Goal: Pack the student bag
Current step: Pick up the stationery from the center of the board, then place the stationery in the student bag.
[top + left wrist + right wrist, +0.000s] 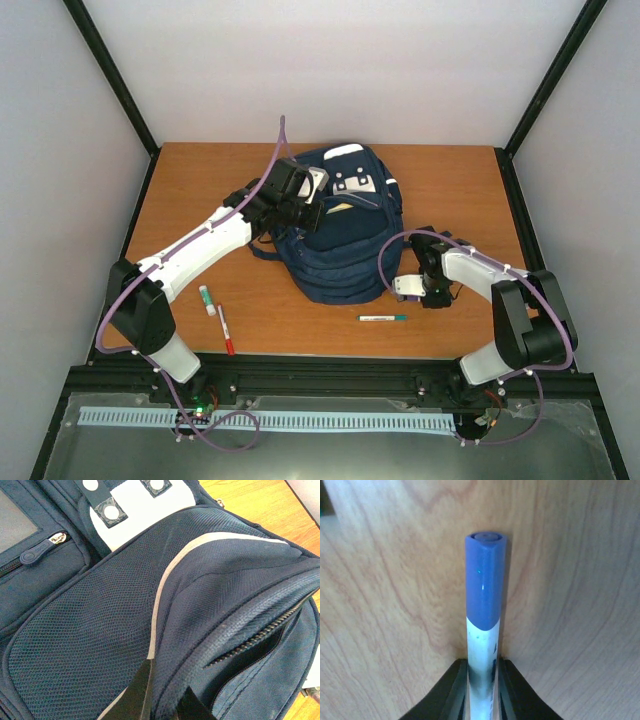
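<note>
Right wrist view: the right gripper (482, 672) has both fingers pressed against the white barrel of a blue-capped pen (485, 590), whose cap points straight out past the fingertips over the wooden table (580, 580).

In the left wrist view the left gripper (165, 685) is closed, pinching a fold of the student bag (100, 630); the open zipper pocket (260, 640) gapes just to the right of those fingers.

From the top view, packing looks early; the gripped pen is not yet in the bag. A green marker (383, 318) lies near the right fingers; a red pen (226, 330) and a green-capped tube (207, 299) lie well apart from both pairs; what the bag already holds I cannot tell.
</note>
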Available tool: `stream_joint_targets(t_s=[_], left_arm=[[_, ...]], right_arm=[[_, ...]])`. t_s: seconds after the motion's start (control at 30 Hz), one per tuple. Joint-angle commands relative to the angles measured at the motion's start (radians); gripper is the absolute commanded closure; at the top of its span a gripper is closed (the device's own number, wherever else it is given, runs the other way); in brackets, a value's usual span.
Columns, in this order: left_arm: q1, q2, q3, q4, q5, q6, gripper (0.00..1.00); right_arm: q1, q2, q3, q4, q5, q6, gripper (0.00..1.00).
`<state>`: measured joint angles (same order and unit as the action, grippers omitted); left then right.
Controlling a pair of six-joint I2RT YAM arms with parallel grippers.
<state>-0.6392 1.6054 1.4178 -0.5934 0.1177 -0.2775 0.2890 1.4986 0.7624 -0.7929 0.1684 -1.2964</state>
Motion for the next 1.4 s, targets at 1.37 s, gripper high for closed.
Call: stream_joint_targets(t_s=[1.37], left_arm=[[0.01,-0.053,0.081,0.037,0.052,-0.045,0.98]], right_arm=[[0.58,-0.095,0.474,-0.102,0.164,0.286,0.94]])
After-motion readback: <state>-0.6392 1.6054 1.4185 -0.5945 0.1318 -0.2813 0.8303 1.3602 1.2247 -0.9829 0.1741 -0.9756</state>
